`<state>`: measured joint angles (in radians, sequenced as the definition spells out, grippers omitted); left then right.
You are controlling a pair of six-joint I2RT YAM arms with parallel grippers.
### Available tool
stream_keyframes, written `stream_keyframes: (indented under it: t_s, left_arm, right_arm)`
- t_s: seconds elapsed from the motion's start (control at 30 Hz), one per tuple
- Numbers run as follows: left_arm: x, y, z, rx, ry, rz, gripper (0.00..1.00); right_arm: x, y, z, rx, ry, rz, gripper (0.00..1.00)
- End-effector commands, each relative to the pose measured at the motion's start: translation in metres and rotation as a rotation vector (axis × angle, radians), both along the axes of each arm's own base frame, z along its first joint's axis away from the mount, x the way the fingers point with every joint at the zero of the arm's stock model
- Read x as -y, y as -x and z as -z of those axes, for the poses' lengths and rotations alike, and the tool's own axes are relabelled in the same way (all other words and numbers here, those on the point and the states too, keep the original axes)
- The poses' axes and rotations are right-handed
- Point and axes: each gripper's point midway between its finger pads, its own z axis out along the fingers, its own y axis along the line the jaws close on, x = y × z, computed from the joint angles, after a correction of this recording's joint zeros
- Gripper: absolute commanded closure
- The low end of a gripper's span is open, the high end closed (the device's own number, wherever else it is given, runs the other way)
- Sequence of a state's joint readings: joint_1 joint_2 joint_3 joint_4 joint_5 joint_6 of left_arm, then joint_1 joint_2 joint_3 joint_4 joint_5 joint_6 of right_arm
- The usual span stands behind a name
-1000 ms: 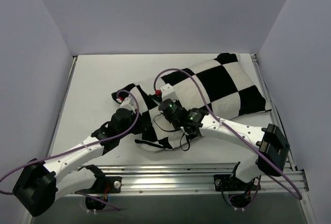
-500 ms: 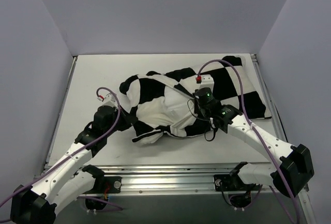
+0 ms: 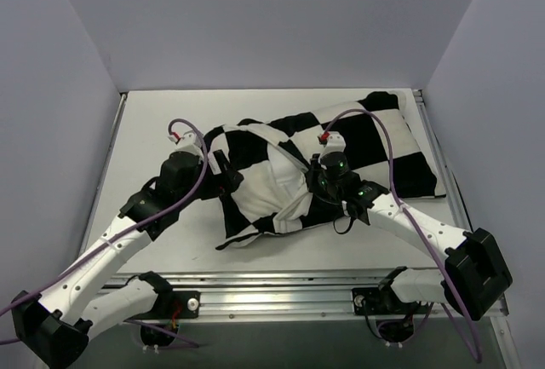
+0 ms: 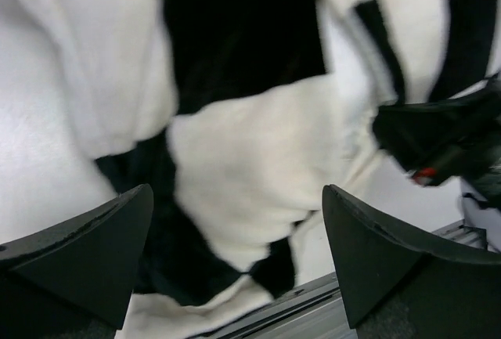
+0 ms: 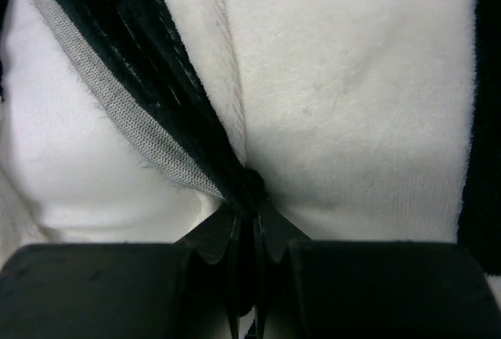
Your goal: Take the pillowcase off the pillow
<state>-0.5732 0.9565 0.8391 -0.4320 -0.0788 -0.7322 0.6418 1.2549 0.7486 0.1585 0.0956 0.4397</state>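
Observation:
The black-and-white checked pillowcase (image 3: 375, 143) lies across the table, bunched at its left end. There a plain white patch of the pillow (image 3: 266, 183) shows. My left gripper (image 3: 226, 175) stands open at the bunched left end. In the left wrist view its fingers (image 4: 86, 253) are spread wide over checked fabric (image 4: 243, 167), holding nothing. My right gripper (image 3: 311, 188) is shut on a fold of the pillowcase beside the white patch. In the right wrist view the gripper (image 5: 249, 207) pinches a dark fold with a grey knit underside (image 5: 117, 116).
An aluminium rail (image 3: 281, 288) runs along the near edge, with both arm bases bolted to it. White walls close in the table (image 3: 153, 126) on the left, back and right. Purple cables loop above both wrists.
My left gripper has opened and let go of the fabric. My right gripper, still shut on the pillowcase, has moved to the right. The left end of the cover has shifted.

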Motion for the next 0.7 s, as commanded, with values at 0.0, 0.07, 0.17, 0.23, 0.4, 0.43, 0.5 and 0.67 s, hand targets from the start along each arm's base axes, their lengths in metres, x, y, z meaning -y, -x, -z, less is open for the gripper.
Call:
stream_keyframes:
  t_s: [0.0, 0.07, 0.17, 0.23, 0.4, 0.43, 0.5, 0.67]
  left_arm:
    - [0.008, -0.015, -0.059, 0.129, -0.077, -0.057, 0.03]
    - [0.028, -0.021, -0.052, 0.107, -0.143, -0.035, 0.03]
    - [0.055, -0.036, -0.049, 0.1, -0.234, -0.02, 0.03]
    - [0.064, -0.048, -0.052, 0.121, -0.276, -0.049, 0.02]
    - [0.084, -0.065, -0.015, 0.074, -0.408, -0.056, 0.08]
    - [0.083, -0.067, -0.011, 0.069, -0.434, -0.067, 0.1]
    - [0.082, -0.066, 0.002, 0.042, -0.493, -0.067, 0.17]
    - [0.055, -0.057, 0.004, 0.034, -0.544, -0.131, 0.67]
  right_arm:
    - [-0.008, 0.007, 0.016, -0.039, -0.019, -0.023, 1.0]
    - [-0.009, 0.007, 0.016, -0.034, -0.028, -0.022, 1.0]
    - [-0.01, 0.008, 0.018, -0.034, -0.028, -0.023, 1.0]
    - [-0.01, 0.009, 0.019, -0.033, -0.028, -0.026, 1.0]
    - [-0.01, 0.01, 0.02, -0.029, -0.024, -0.025, 1.0]
    - [-0.009, 0.01, 0.02, -0.03, -0.023, -0.022, 1.0]
    - [-0.008, 0.011, 0.022, -0.03, -0.02, -0.018, 1.0]
    - [0.003, 0.01, 0.034, -0.054, 0.013, 0.016, 1.0]
